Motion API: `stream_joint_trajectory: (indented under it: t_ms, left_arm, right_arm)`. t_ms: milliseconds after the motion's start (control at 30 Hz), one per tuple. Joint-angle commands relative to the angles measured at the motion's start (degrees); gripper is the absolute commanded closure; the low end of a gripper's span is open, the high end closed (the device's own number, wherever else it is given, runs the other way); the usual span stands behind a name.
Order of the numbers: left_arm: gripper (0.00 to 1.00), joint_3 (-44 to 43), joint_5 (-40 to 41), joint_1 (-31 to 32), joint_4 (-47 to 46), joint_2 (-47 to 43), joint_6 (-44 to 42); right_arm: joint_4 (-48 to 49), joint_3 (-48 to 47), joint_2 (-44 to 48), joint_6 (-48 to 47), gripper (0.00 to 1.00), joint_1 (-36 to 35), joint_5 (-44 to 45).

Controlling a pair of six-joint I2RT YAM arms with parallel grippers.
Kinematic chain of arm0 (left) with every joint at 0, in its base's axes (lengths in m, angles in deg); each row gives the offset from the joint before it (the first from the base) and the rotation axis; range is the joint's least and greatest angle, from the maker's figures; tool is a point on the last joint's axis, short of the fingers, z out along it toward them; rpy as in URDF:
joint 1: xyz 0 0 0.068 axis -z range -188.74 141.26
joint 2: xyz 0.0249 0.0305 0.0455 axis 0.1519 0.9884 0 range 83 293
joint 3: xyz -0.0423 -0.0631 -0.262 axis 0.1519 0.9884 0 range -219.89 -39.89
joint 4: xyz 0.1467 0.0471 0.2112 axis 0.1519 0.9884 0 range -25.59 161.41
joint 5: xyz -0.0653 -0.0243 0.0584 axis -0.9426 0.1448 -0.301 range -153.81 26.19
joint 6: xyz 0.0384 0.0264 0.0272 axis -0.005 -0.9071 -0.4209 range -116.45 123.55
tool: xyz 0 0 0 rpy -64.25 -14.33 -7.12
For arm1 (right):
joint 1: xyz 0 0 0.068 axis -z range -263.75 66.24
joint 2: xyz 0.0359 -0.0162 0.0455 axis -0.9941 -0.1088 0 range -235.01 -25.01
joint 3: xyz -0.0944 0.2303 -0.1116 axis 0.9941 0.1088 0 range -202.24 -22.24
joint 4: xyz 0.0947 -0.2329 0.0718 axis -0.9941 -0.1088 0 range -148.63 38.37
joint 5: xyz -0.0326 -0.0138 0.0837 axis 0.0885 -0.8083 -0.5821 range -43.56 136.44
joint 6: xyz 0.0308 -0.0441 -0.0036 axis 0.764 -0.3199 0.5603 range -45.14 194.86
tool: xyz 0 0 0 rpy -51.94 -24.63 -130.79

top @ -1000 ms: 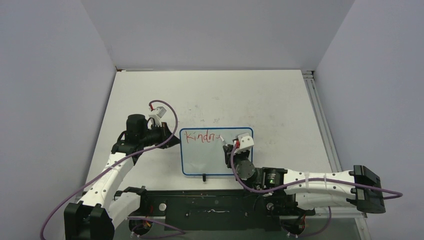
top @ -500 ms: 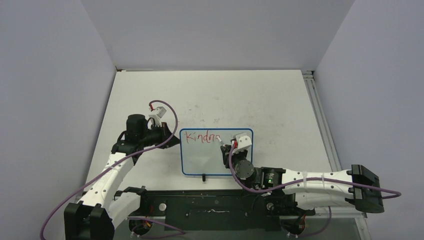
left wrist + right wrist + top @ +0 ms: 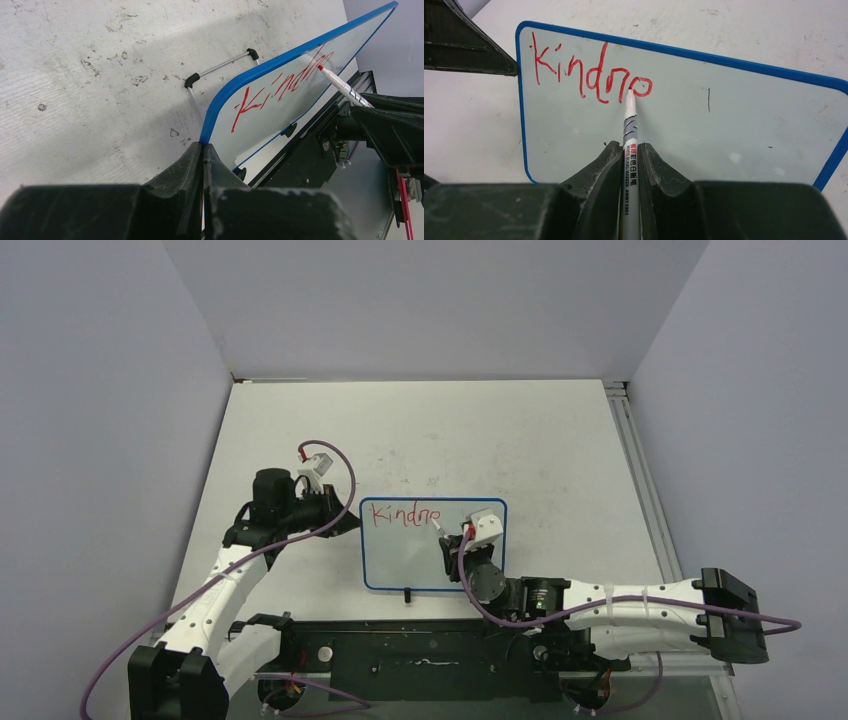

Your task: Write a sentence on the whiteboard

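One whiteboard (image 3: 400, 558), one marker (image 3: 629, 127), one table (image 3: 530, 440)

The small rectangular whiteboard (image 3: 704, 135) had a pale white face inside a thin blue frame, with red handwritten strokes (image 3: 589, 75) near its top edge. The slim white marker pen (image 3: 629, 117) bore a red tip, grey bands and black print. The left gripper (image 3: 202, 150) and right gripper (image 3: 630, 150) were black. The large tabletop (image 3: 520, 440) was white, mottled with grey scuffs. Purple cables (image 3: 787, 624) trailed from the white-shelled robot arms (image 3: 640, 605).

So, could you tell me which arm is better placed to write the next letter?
Right: the right gripper holds the marker, tip on the whiteboard at the last red letter; the left gripper rests against the board's frame.
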Motion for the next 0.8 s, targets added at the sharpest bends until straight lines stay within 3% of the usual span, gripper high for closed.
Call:
stream_joint_trajectory:
  t_ms: [0, 767]
  left_arm:
    - [1.0, -2.2, -2.1, 0.8, -0.8, -0.7, -0.1]
    - [1.0, -2.2, -2.3, 0.8, -0.8, -0.6, -0.1]
  right_arm:
    - [-2.7, 1.1, 0.0, 2.5, 0.95, -0.9, 1.6]
    - [-8.2, 1.3, 2.9, 4.9, 0.95, -2.0, 5.6]
